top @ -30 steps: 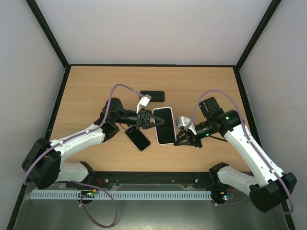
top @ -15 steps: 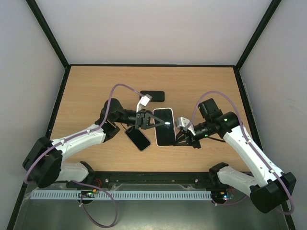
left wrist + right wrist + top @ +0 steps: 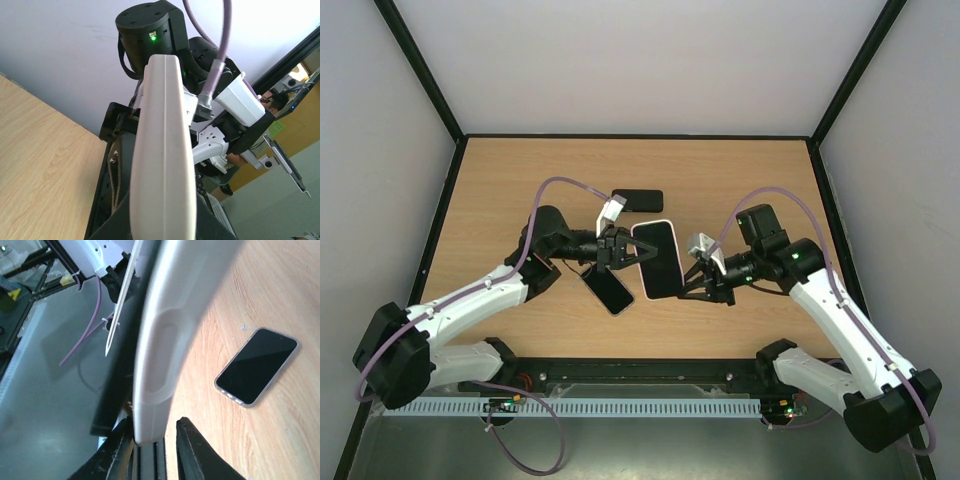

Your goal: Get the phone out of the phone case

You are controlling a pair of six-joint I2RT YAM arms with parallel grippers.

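Arms meet in the middle. The left gripper (image 3: 626, 250) is closed on one long side of the white-edged phone (image 3: 658, 258). The right gripper (image 3: 688, 283) is opening at the other side. The left gripper alone holds the phone up, tipped. The black phone case (image 3: 638, 200) lies flat on the table (image 3: 510, 180) behind them. Another phone (image 3: 608, 288) lies nearby.
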